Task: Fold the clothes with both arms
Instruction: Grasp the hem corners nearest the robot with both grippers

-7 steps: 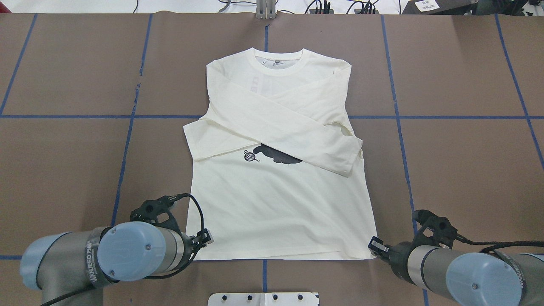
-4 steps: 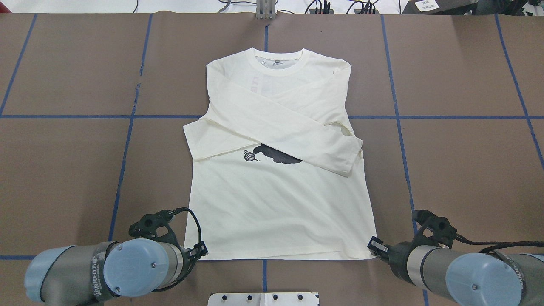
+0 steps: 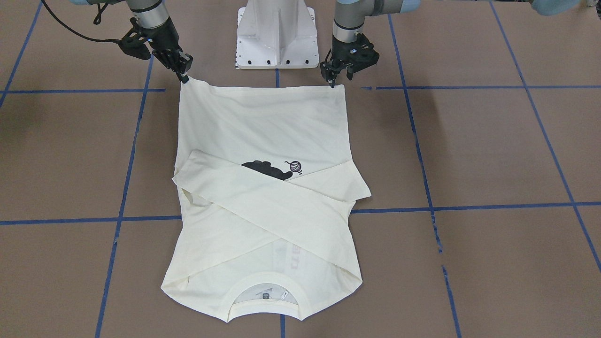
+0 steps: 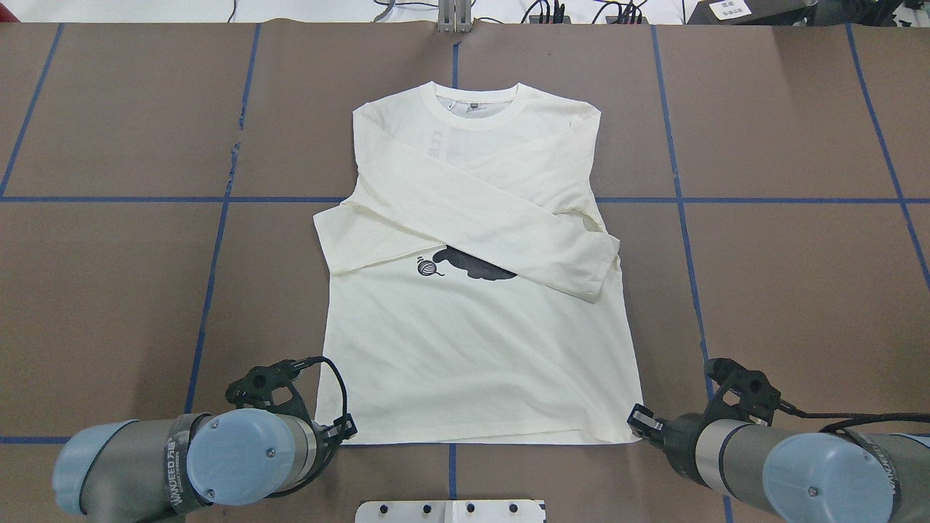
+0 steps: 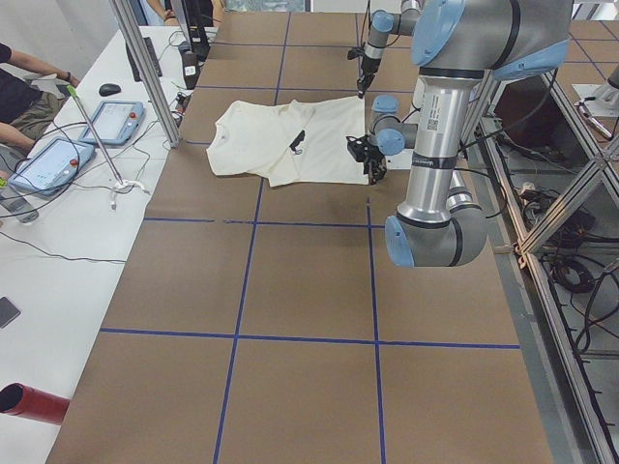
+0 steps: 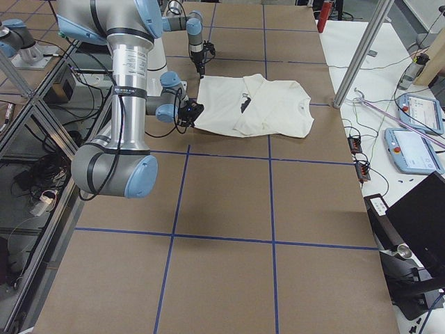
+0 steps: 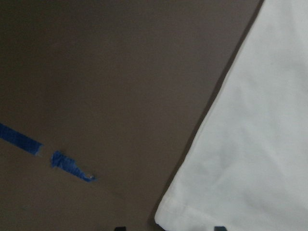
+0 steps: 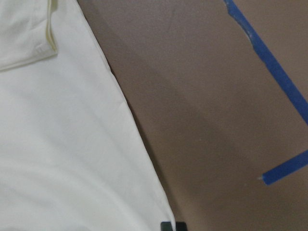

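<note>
Pinching the 5 o'clock hem corner of the flat, mid-table shirt (image 4: 479, 363) in the seemingly closed right gripper (image 4: 639, 424); straddling the 7 o'clock corner with the open, empty left gripper (image 4: 347, 428), readying a paired lift.

Opposed overhead and front cameras share the T-shirt (image 4: 476, 349).

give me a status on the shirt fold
Left gripper open, astride one hem corner. Right gripper shut on the other corner. Shirt flat, sleeves crossed over the chest. Nothing seen in the way.
</note>
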`<action>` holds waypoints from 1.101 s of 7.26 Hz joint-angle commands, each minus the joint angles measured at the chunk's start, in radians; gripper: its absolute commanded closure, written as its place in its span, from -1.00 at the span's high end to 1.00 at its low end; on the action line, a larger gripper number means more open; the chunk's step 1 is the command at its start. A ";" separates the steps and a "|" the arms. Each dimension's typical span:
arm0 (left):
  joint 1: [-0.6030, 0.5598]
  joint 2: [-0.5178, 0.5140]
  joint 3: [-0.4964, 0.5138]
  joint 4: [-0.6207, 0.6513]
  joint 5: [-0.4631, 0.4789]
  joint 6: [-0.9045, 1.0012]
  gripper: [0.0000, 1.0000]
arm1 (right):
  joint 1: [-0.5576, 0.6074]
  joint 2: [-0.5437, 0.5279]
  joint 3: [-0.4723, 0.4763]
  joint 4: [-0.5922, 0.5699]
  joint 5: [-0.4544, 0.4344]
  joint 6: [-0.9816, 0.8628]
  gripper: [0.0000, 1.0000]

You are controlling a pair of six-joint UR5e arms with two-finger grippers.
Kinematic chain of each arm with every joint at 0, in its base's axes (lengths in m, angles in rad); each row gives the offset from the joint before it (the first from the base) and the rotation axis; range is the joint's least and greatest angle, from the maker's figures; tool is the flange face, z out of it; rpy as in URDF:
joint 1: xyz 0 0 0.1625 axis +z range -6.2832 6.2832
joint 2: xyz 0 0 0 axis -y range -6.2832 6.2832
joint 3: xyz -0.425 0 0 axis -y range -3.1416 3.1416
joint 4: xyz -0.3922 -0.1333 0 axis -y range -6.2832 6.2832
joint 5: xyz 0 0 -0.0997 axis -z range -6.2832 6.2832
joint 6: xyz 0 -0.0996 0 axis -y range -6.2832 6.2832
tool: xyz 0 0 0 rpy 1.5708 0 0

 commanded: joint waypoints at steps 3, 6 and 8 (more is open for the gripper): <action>0.000 0.000 0.013 -0.004 -0.001 0.022 0.22 | -0.002 0.000 0.006 0.000 -0.002 0.002 -1.00; -0.009 0.000 0.016 -0.013 -0.003 0.059 0.19 | -0.003 -0.001 0.012 0.000 -0.002 0.002 -1.00; -0.009 0.000 0.013 -0.013 -0.003 0.069 -0.02 | -0.002 0.000 0.012 0.000 -0.002 0.000 -1.00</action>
